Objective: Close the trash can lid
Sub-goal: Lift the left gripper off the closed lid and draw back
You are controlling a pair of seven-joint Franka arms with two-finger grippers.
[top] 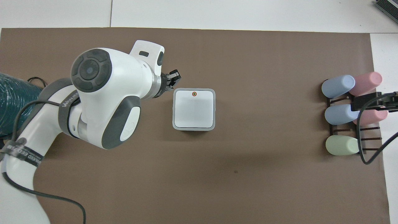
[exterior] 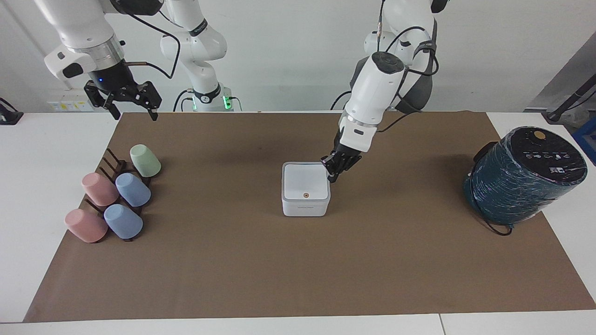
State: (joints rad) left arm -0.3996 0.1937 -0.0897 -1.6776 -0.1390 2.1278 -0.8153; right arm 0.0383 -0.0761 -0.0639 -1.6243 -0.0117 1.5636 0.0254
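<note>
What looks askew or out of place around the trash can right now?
Nothing stands out. The lid lies flat and square on the trash can. The left gripper, shut and empty, hangs beside the can's edge. The right gripper waits over the mat's corner near the cups, which lie on their rack.

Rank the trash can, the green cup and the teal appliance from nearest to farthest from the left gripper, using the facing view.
From the left gripper:
1. trash can, right beside it, mid-mat.
2. teal appliance, at the left arm's end.
3. green cup, on the rack at the right arm's end.
</note>
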